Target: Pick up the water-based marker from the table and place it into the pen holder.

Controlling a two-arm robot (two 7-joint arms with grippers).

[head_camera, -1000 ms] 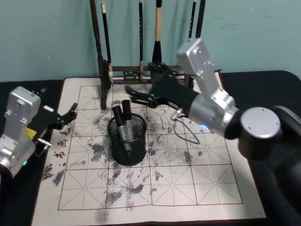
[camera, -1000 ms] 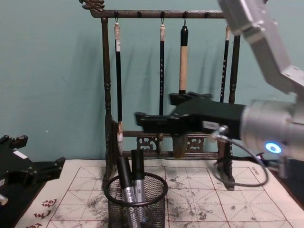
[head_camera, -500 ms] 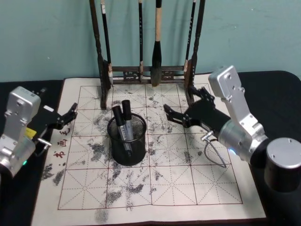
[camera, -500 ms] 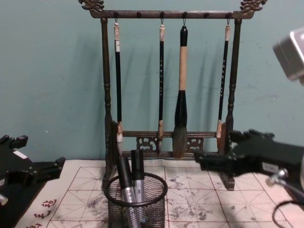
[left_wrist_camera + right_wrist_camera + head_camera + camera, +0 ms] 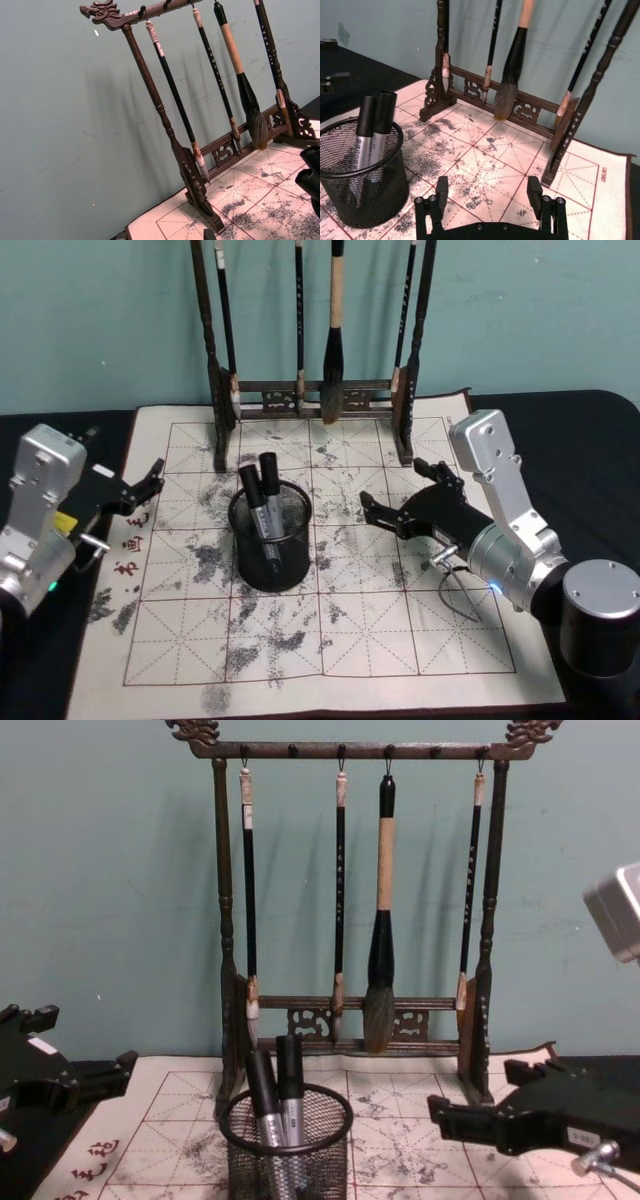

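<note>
A round black wire-mesh pen holder [image 5: 271,540] stands on a cream calligraphy practice mat [image 5: 440,640] printed with a red grid and blotted with grey ink, spread over a black table [image 5: 580,430]. Two water-based markers [image 5: 262,502] with black caps and silver barrels stand inside the pen holder, leaning against its rim, caps up above the mesh. In the chest view the same two markers [image 5: 278,1105] rise side by side out of the cup.

Behind the pen holder, at the mat's far edge, stands a tall dark wooden brush rack [image 5: 350,880] with a carved top bar. Four calligraphy brushes [image 5: 379,920] hang from it, the thickest with a tan handle and a full dark tip.

The right hand [image 5: 395,500] hovers low over the mat to the right of the pen holder, well apart from it, fingers pointing toward it. Its two black fingers are spread wide and hold nothing. In the right wrist view the finger pads [image 5: 441,187] frame bare mat, with the pen holder [image 5: 362,175] off to one side.

The left hand [image 5: 150,485] sits at the mat's left edge, left of the pen holder, over red printed characters [image 5: 128,552]. Its fingers are spread wide and empty.
</note>
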